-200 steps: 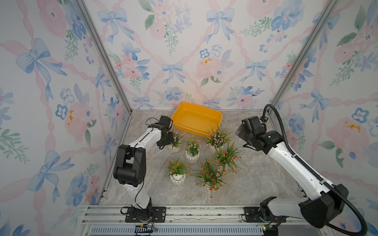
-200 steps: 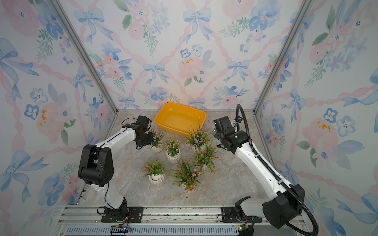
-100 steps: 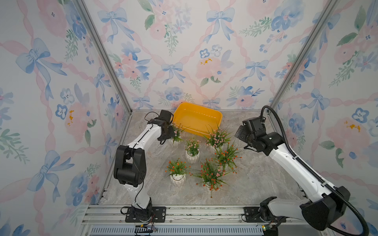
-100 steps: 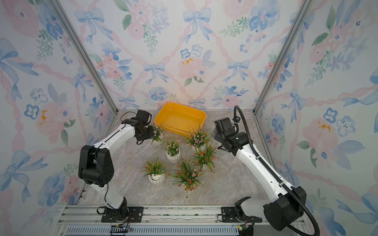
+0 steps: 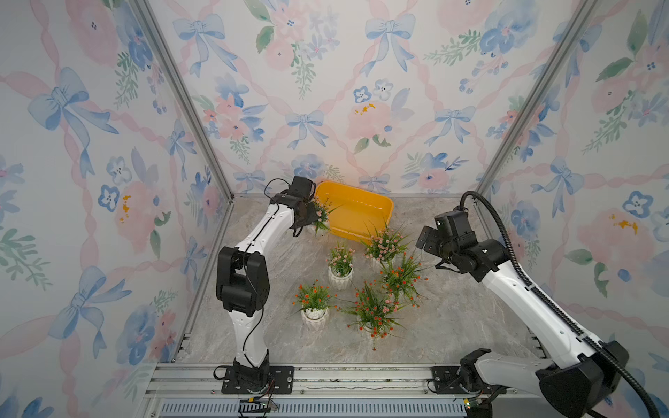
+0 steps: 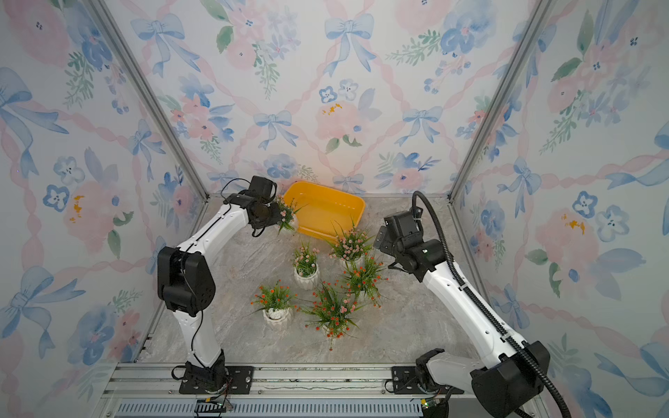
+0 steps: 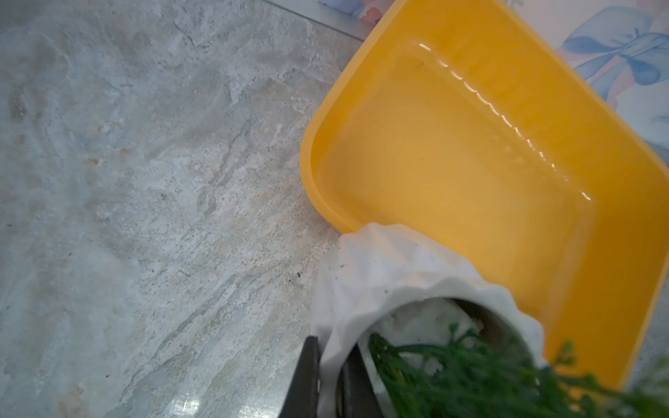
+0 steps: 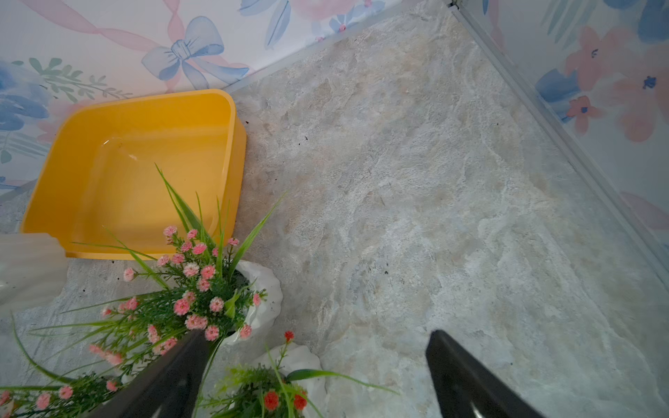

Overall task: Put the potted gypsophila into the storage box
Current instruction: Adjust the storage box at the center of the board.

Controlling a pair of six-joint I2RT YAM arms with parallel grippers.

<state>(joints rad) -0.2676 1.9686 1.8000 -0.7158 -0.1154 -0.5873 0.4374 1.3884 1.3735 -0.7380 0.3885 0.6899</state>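
Carried back from mid-table, the left gripper [image 5: 308, 218] now has one pink-flowered pot [image 7: 380, 275] at the storage box [image 5: 358, 211].
It is clamped on the pot's rim at the box's left end, by the table [image 5: 452, 307] far edge. Five other pots [image 5: 340, 277] stand mid-table. The right gripper [image 8: 316, 338] hangs spread wide, empty.

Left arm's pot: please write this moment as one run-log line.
left fingers: shut on pot rim | pot: held at box edge, not inside | box: empty | right fingers: open, holding nothing
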